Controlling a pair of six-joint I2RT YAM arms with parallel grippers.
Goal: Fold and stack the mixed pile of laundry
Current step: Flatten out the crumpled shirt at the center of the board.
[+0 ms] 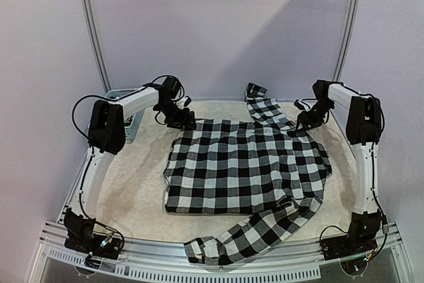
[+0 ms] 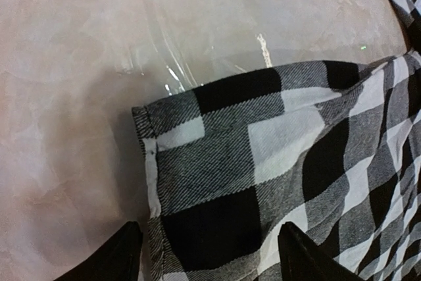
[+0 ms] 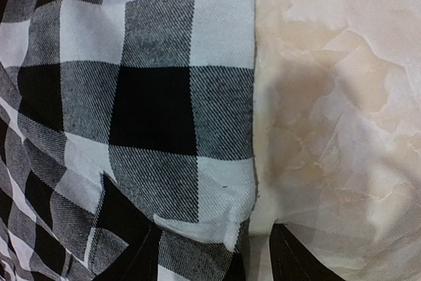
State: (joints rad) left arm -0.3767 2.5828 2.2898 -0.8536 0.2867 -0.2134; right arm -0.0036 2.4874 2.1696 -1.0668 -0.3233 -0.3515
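Closest to my bases, the near sleeve of the black-and-white checked cloth shirt trails past the front edge of the beige marbled table cover. That tells me how it handles: light and limp, with no stiffness of its own, so whatever I don't carry will drag behind.

The body lies spread flat in the middle of the table, a little rumpled on its right side.

Both my pincers are at its far edge. My left pincer has its jaws apart and straddles the far left corner. The hemmed edge lies loose between the fingers, with nothing pinched. My right pincer is also apart at the far right edge, one finger over the cloth and the other over bare cover, clamped on nothing.

I judge these two corners the right places to take hold. The doubled hem gives a thicker bite and the twill weave should not slip. I must reach low enough to catch the cloth without snagging the cover.

Beyond them, the far sleeve points away from me. Behind my left arm shows a light blue plastic lattice basket.
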